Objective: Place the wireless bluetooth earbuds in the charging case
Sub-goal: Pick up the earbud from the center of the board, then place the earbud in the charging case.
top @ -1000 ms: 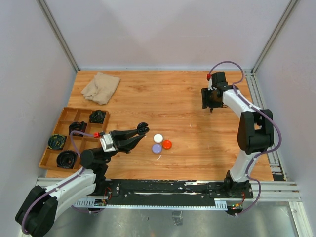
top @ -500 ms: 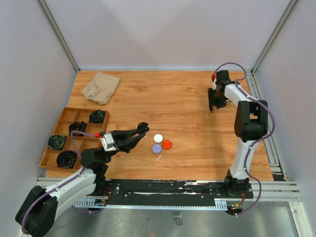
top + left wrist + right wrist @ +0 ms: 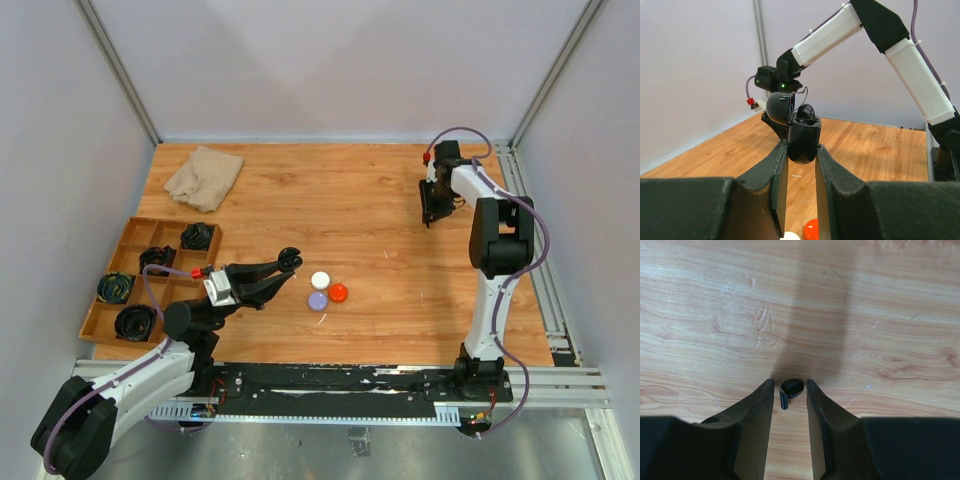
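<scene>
My left gripper point(image 3: 288, 264) is shut on a black charging case point(image 3: 803, 140) with its lid flipped open, and holds it above the table left of centre. My right gripper point(image 3: 430, 214) is at the far right of the table, pointing down. In the right wrist view its fingers point(image 3: 816, 405) stand slightly apart on either side of a tiny black stemmed earbud point(image 3: 790, 390) that lies on the wood. The earbud is close to the right finger and clear of the left one. No other earbud shows.
Three round pucks sit at mid table: white point(image 3: 320, 280), lilac point(image 3: 317, 300) and red point(image 3: 338, 293). A wooden tray point(image 3: 127, 228) with coiled black cables stands at the left edge. A tan cloth point(image 3: 204, 176) lies at the back left.
My right arm has moved and its gripper has come down to just above the table. The left arm and the case have not moved.
</scene>
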### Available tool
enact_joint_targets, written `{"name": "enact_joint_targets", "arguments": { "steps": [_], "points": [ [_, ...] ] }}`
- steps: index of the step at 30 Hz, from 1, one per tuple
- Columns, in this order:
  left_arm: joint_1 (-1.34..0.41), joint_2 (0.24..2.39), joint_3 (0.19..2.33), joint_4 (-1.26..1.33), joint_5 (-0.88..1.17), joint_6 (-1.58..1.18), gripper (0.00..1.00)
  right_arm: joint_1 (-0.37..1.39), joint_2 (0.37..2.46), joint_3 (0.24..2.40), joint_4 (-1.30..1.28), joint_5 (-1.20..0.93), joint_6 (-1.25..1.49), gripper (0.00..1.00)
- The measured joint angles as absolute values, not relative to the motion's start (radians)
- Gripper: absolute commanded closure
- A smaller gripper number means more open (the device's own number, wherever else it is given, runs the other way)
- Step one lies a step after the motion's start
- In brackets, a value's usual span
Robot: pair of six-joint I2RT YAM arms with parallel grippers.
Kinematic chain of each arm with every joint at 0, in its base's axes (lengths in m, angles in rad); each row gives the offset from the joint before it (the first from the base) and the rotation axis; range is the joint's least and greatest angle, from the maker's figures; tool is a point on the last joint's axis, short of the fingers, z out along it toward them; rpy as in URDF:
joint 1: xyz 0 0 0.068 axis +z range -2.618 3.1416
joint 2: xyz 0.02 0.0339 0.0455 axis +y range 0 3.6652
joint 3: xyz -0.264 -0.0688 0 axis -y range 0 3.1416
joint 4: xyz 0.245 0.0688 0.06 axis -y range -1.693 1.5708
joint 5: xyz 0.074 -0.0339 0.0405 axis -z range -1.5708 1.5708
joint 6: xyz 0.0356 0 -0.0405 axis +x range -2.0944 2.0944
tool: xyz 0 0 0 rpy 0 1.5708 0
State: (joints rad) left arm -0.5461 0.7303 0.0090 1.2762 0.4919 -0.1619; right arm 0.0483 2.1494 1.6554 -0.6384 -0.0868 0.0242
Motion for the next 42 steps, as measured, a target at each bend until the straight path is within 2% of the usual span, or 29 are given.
{"name": "enact_joint_targets", "arguments": {
  "steps": [7, 12, 18, 30, 42],
  "points": [
    [-0.546, 0.729, 0.009, 1.276, 0.492, -0.162, 1.0, 0.045, 2.155, 1.663, -0.655, -0.098, 0.021, 0.83],
    [-0.546, 0.726, 0.009, 1.276, 0.491, -0.163, 1.0, 0.045, 2.141, 1.646, -0.654, -0.108, 0.021, 0.85],
    [-0.546, 0.727, 0.009, 1.279, 0.486, -0.165, 1.0, 0.052, 2.042, 1.504, -0.65, -0.135, 0.03, 0.87],
    [-0.546, 0.777, 0.009, 1.33, 0.459, -0.193, 1.0, 0.182, 1.695, 1.243, -0.527, -0.195, 0.06, 0.88],
    [-0.546, 0.811, 0.009, 1.333, 0.44, -0.19, 1.0, 0.459, 1.357, 1.137, -0.379, -0.197, 0.083, 0.9]
  ]
}}
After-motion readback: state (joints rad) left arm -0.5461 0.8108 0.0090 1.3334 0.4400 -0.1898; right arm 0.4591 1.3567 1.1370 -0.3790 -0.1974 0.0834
